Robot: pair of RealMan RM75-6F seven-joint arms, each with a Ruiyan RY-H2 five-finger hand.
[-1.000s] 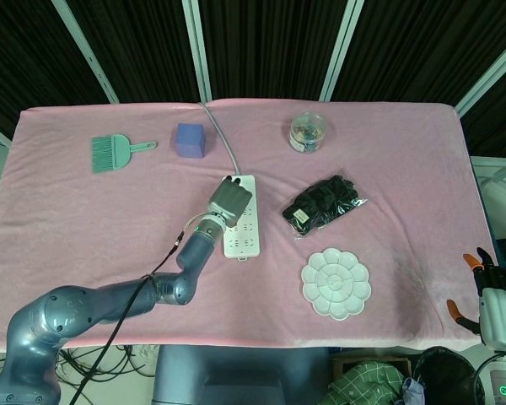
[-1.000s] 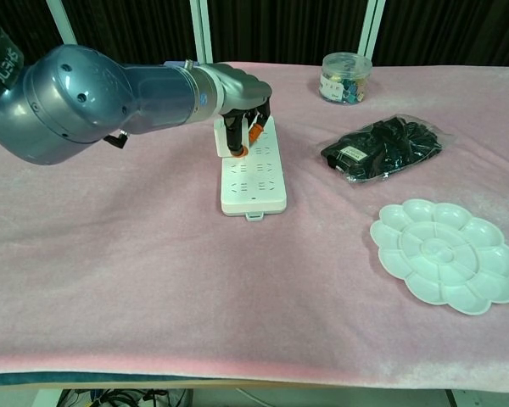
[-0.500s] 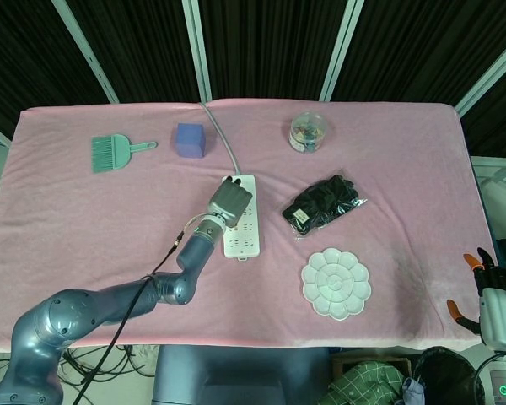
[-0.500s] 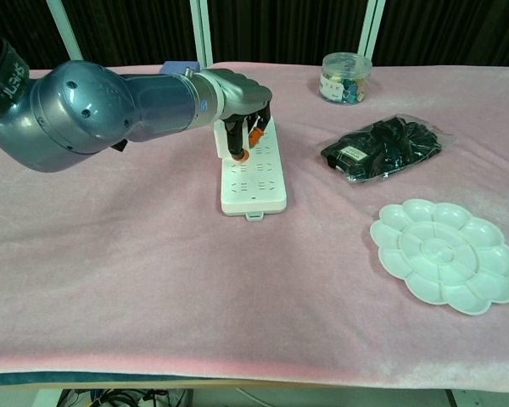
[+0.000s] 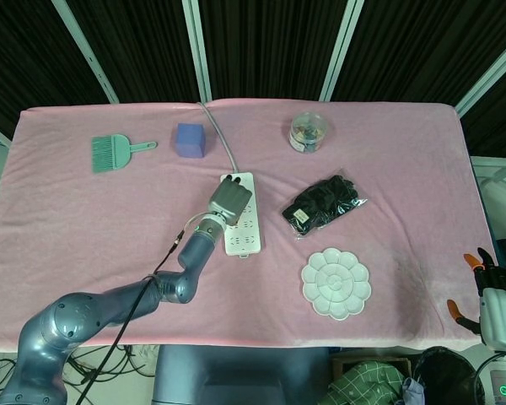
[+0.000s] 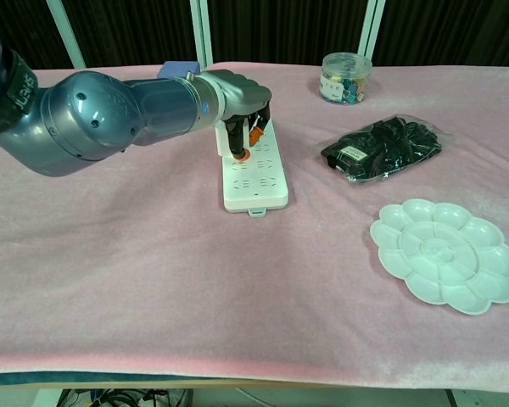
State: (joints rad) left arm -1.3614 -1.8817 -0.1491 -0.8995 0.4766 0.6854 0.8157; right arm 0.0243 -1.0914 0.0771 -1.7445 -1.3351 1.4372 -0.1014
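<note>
The left hand [image 6: 242, 119], fingers down on the white power strip [image 6: 254, 174], has dragged it a touch toward the table's far edge, and the arm has slid along with it.

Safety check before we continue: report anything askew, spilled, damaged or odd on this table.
Nothing is spilled or visibly damaged. The white power strip lies slightly askew under the left hand, whose fingertips press on it. The right hand hangs off the table's edge.

Left hand [image 6: 242, 114] fingers [image 6: 237, 146] resting on a power strip [image 6: 254, 174].
Right of the fingers lies a bagged bundle [image 6: 382, 148]; a flower-shaped palette [image 6: 445, 254] sits nearer the table's front edge.
</note>
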